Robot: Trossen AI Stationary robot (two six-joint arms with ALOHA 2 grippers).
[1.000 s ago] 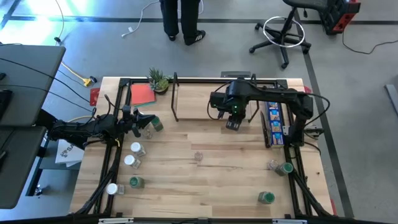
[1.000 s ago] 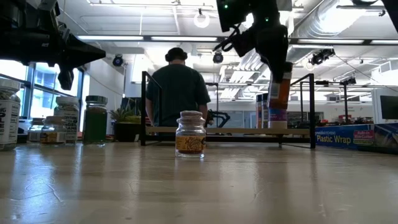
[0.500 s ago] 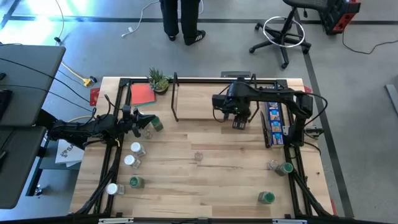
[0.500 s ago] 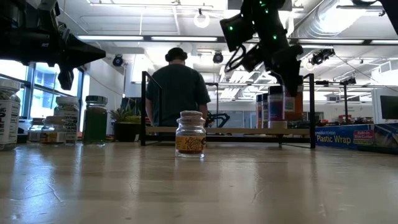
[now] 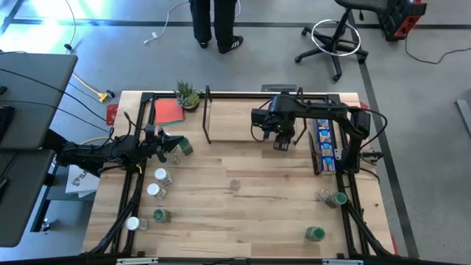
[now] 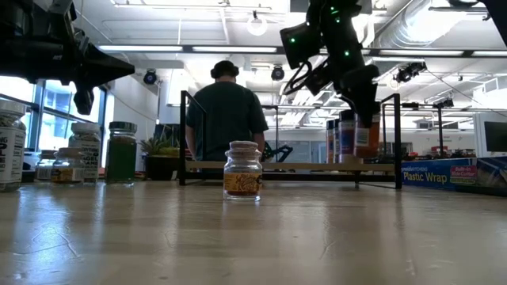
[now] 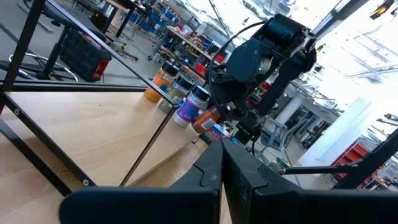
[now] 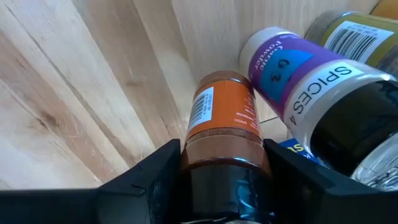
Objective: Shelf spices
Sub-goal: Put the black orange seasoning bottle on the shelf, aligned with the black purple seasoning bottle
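Since a second ago, right gripper [image 5: 280,142] has swung toward 12 o'clock over the shelf [image 5: 235,121] — opening around an orange spice jar [image 8: 222,121], upright beside shelved jars; left gripper [image 5: 168,143] idles, fingers together.

Seen from above, the right hand [image 5: 280,141] reaches over the shelf [image 5: 243,118] at the table's [image 5: 243,213] far side, near a long blue box [image 5: 324,147]. The left hand [image 5: 171,144] waits at the left edge beside a green-topped jar [image 5: 185,146] — more jars [image 5: 156,193] scattered left, one [image 5: 235,184] mid-table, others [image 5: 332,199] near right. A person [image 5: 213,22] stands beyond.
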